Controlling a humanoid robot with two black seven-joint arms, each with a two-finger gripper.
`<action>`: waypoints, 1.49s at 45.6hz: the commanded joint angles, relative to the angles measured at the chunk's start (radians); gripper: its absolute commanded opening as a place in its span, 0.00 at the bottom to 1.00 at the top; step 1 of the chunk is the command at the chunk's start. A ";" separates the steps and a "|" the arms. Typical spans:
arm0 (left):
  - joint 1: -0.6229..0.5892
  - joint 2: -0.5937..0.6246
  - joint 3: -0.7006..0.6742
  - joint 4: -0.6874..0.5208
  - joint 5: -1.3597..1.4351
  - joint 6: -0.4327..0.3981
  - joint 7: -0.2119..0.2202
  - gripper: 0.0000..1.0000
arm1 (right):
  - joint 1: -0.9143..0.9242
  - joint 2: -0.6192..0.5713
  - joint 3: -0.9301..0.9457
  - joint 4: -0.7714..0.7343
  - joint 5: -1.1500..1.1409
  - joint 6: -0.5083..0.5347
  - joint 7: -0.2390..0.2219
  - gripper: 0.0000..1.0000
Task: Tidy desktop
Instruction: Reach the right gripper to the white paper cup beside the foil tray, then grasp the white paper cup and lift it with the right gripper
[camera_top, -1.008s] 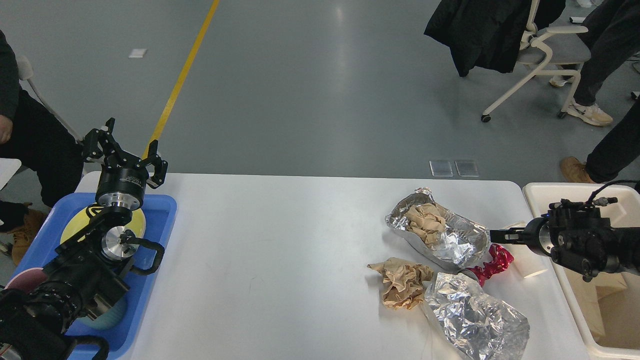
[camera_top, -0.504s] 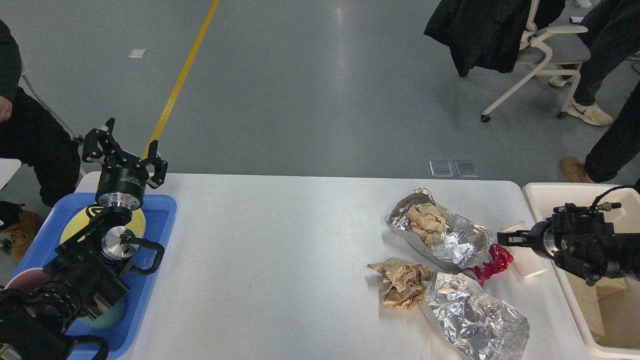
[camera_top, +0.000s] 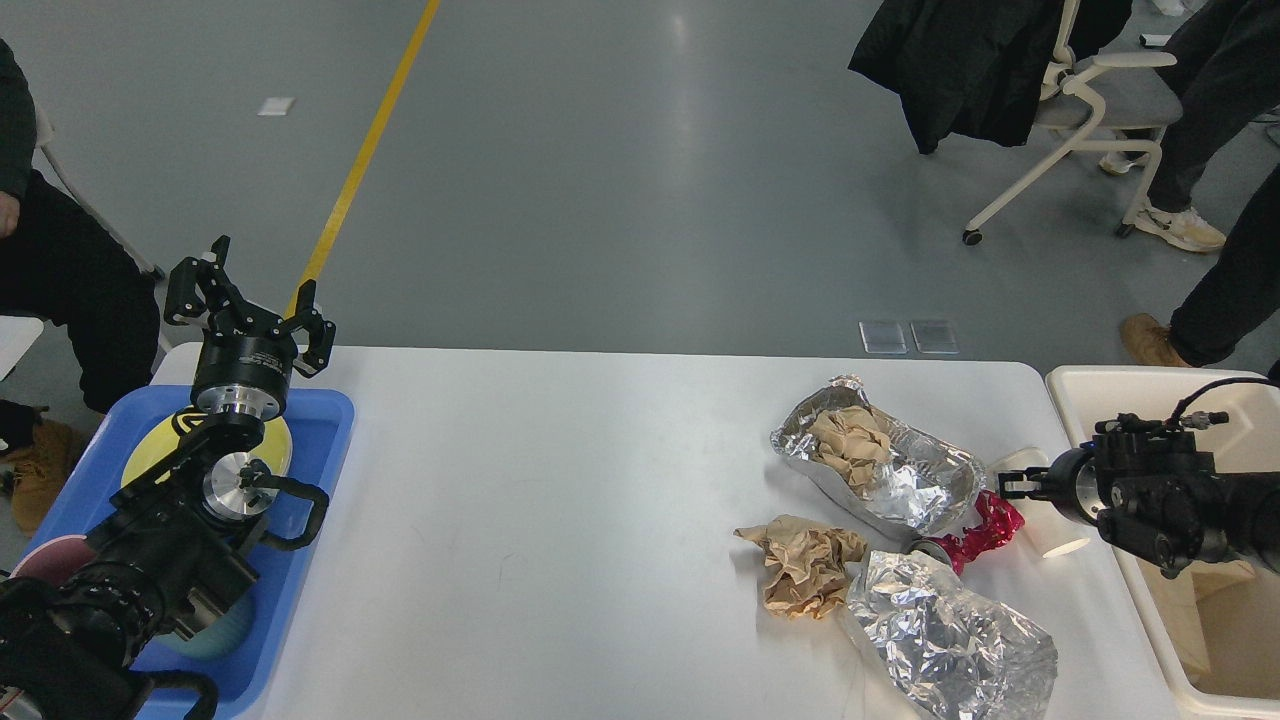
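Note:
The white desktop (camera_top: 560, 520) carries litter on its right half: a foil tray (camera_top: 925, 480) holding crumpled brown paper (camera_top: 850, 440), a loose wad of brown paper (camera_top: 805, 565), a crumpled foil sheet (camera_top: 950, 640), a crushed red can (camera_top: 985, 530) and a white paper cup (camera_top: 1055, 525) on its side. My right gripper (camera_top: 1008, 485) points left just above the red can and in front of the cup; its fingers are too small and dark to tell apart. My left gripper (camera_top: 250, 290) is open and empty, held up over the far end of the blue tray (camera_top: 325, 450).
A cream bin (camera_top: 1090, 385) stands off the desktop's right edge, with brown paper inside. The blue tray holds a yellow plate (camera_top: 150, 455) and other dishes under my left arm. People and an office chair (camera_top: 1090, 110) are beyond the table.
My right gripper has dropped slightly. The left arm has not moved.

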 joint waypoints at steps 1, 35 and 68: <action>0.000 0.000 0.000 0.000 0.000 0.000 0.000 0.96 | -0.008 0.003 0.000 0.002 0.001 0.001 0.000 0.53; 0.000 0.000 0.000 0.000 0.000 0.000 0.000 0.96 | -0.026 0.003 0.029 0.002 0.001 -0.002 0.002 0.99; 0.000 0.000 0.000 0.000 0.000 0.000 0.000 0.96 | -0.025 0.002 0.033 0.016 0.002 0.015 0.000 0.16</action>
